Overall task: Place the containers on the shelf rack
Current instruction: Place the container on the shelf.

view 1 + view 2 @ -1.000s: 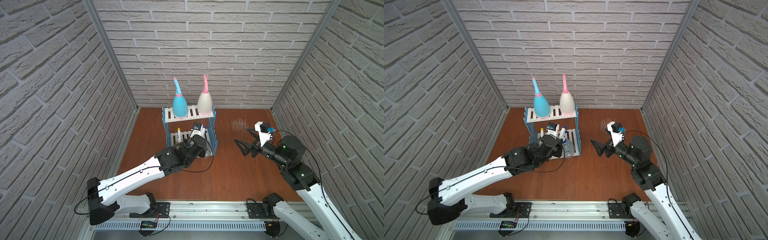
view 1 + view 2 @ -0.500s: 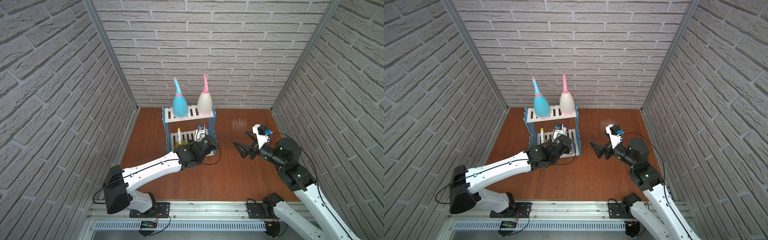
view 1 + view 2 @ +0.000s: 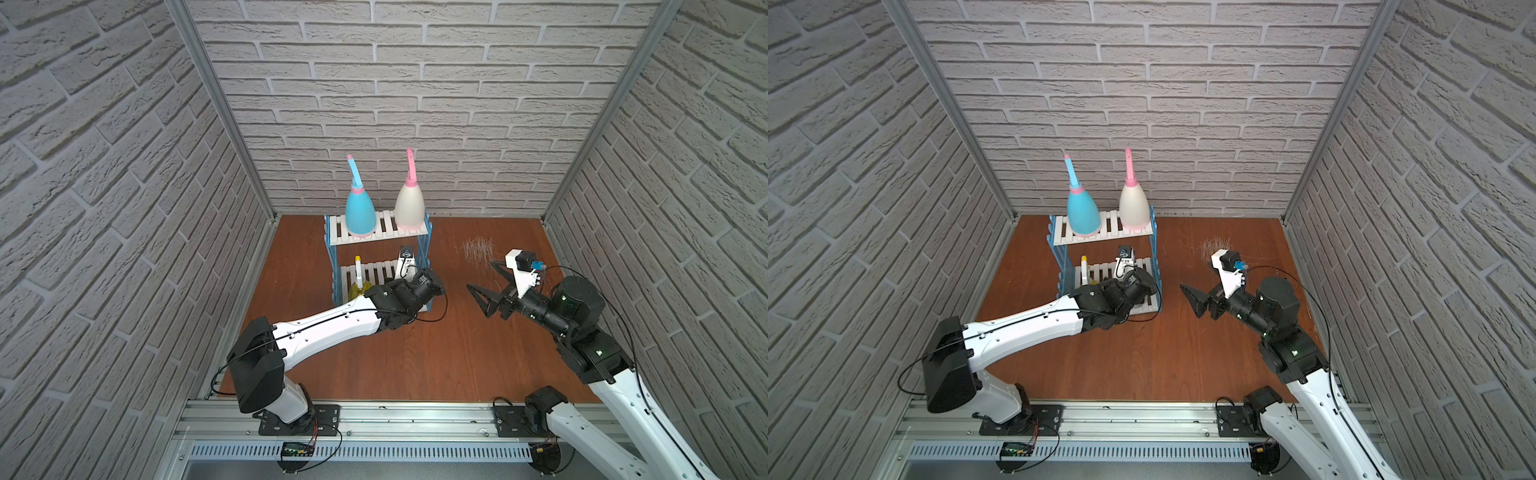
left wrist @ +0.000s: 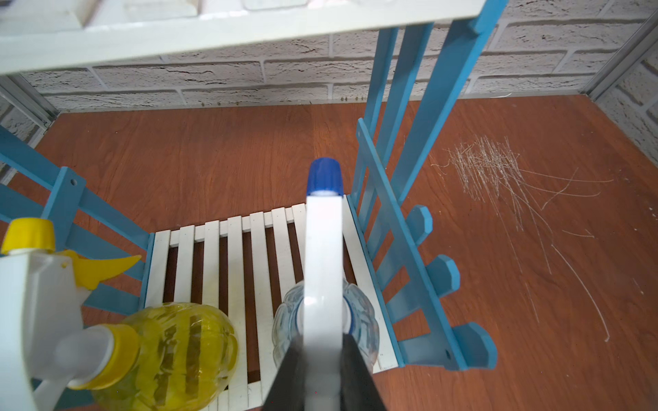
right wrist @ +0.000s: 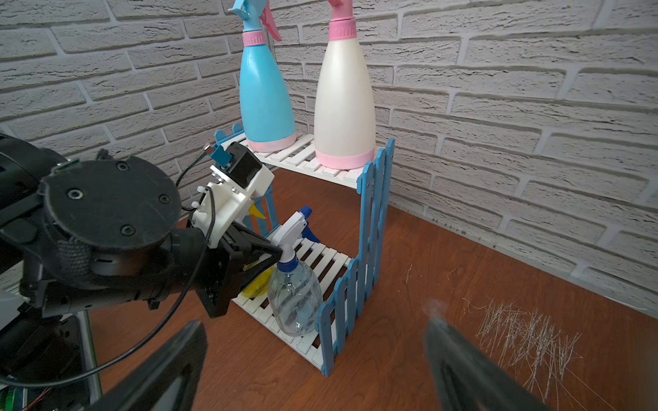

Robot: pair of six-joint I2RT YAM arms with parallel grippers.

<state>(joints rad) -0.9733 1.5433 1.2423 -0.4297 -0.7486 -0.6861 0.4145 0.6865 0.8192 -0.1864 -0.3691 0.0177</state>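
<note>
The right claw (image 3: 481, 275) gapes wide and empty, well apart from the shelf rack (image 5: 370, 227). The left claw (image 5: 277, 254) clenches the white spray head of the clear bottle (image 5: 293, 302), which stands just beneath it on the lower shelf (close against the blue side frame). Just beside the claw sits the yellow bottle (image 4: 171, 348). Above and beyond it, the light-blue bottle (image 5: 265, 96) and cream bottle (image 5: 343, 103) stand upright on the upper shelf.

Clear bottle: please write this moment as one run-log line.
left gripper: shut on clear bottle | clear bottle: lower shelf, beside yellow bottle | right gripper: open, empty | upper shelf: blue bottle, cream bottle
</note>
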